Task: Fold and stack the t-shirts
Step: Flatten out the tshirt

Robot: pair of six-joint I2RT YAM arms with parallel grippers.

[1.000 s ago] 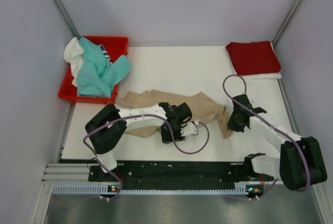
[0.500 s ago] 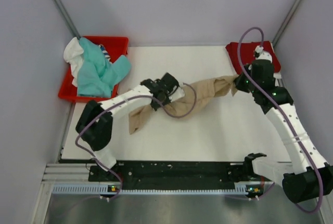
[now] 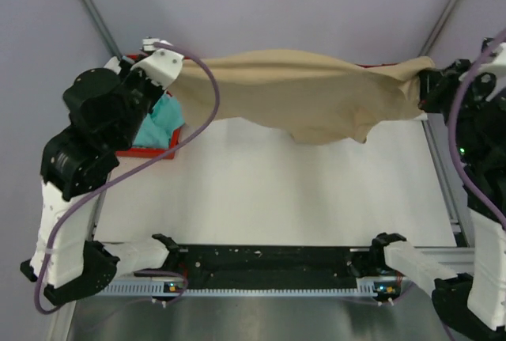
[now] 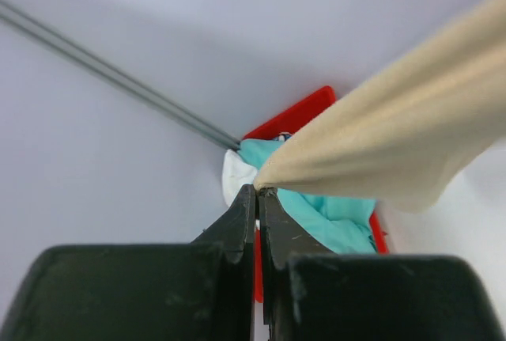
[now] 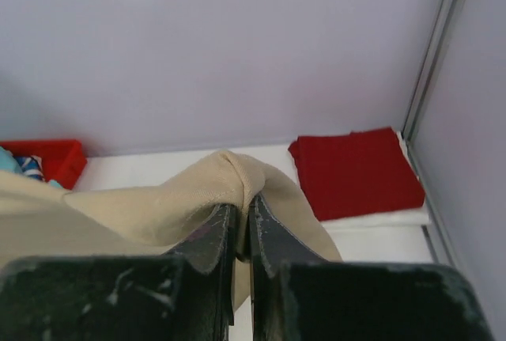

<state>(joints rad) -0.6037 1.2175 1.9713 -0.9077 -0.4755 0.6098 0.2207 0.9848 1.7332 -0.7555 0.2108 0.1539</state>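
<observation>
The tan-beige t-shirt (image 3: 304, 92) hangs stretched in the air across the back of the table, held at both ends. My left gripper (image 3: 170, 72) is shut on its left end (image 4: 379, 139), high above the red tray. My right gripper (image 3: 427, 88) is shut on its right end (image 5: 237, 183). A folded dark red t-shirt (image 5: 356, 171) lies on a folded white one (image 5: 379, 218) at the back right, hidden behind the cloth in the top view. A teal t-shirt (image 3: 162, 115) and a white t-shirt (image 4: 236, 179) lie in the tray.
The red plastic tray (image 3: 146, 151) stands at the back left corner, partly hidden by my left arm. Grey walls with metal posts (image 3: 91, 9) close in the back and sides. The white table mat (image 3: 269, 191) lies below the hanging shirt.
Both arms have risen and spread far apart, lifting the tan-beige shirt off the table and pulling it out wide in the air.
</observation>
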